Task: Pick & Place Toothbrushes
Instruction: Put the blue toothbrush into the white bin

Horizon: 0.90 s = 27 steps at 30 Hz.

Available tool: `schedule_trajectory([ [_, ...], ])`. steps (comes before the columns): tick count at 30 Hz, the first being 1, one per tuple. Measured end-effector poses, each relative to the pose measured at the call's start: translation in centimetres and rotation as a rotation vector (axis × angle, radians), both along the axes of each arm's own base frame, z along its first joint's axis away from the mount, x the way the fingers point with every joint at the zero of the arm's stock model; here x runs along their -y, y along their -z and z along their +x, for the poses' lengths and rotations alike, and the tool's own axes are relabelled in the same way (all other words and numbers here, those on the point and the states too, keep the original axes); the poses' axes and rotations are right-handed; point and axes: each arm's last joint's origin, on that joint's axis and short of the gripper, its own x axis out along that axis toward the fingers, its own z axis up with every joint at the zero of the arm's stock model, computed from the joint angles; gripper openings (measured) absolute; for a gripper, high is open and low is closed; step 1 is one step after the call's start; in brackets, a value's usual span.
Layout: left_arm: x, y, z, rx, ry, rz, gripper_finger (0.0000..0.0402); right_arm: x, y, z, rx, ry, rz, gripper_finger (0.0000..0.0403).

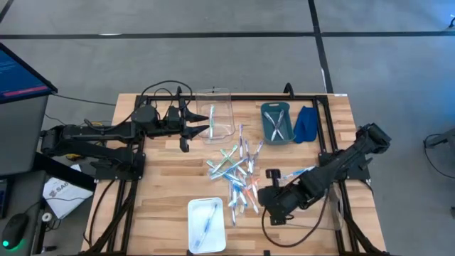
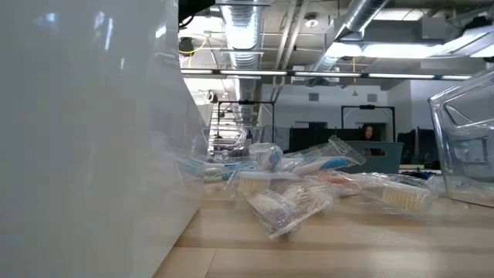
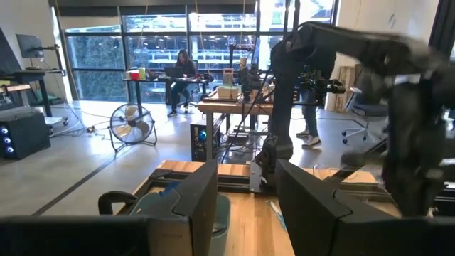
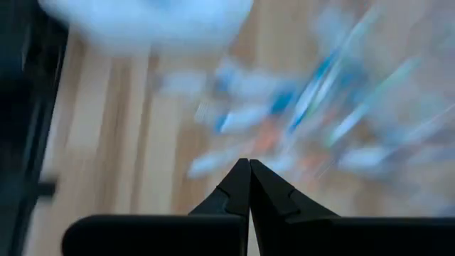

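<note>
Step in hand, judged: sorting the heap of toothbrushes (image 1: pixel 238 174) into bins.

Landmark: the heap, loose at the table's (image 1: pixel 163 185) middle, wrapped brushes overlapping.

Left gripper (image 1: pixel 200 128): up-left of the heap, beside the clear bin (image 1: pixel 219 117), which holds one green brush; fingers (image 3: pixel 192 206) parted, nothing visible between them.

Right gripper (image 1: pixel 264 193): just right of the heap's lower edge; fingers (image 4: pixel 249 186) pressed together, tips meeting, empty, pointed toward the heap.

Other bins: white tray (image 1: pixel 206 226) below the heap, teal bin (image 1: pixel 277 122) up-right, each holding brushes.

Next move, judged: moving the right gripper rightward, away from the heap.
</note>
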Motion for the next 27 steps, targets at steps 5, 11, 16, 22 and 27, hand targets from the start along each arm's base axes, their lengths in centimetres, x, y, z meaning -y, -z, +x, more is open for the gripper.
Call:
schedule_trajectory([
  [5, 0.0, 0.0, 0.0, 0.000, 0.000, 0.000, 0.0135, -0.3, -4.0, -1.2, 0.139, 0.080, -0.227, 0.0000],
  [11, 0.0, 0.0, 0.0, -0.002, 0.001, -0.001, 0.0135, 2.7, -4.3, -4.3, 0.094, 0.521, -0.337, 0.0000],
  [16, 0.0, 0.1, 0.0, -0.010, 0.001, -0.002, 0.0135, 4.1, -3.9, -5.0, 0.149, 0.646, -0.206, 0.0000],
  [22, 0.0, 0.1, 0.0, -0.010, -0.001, -0.002, 0.0135, 6.6, -2.0, -6.9, 0.141, 0.815, -0.220, 0.0000],
  [27, 0.0, 0.1, 0.0, -0.010, -0.001, -0.002, 0.0135, 8.7, 0.7, -9.1, 0.127, 0.948, -0.220, 0.0000],
])
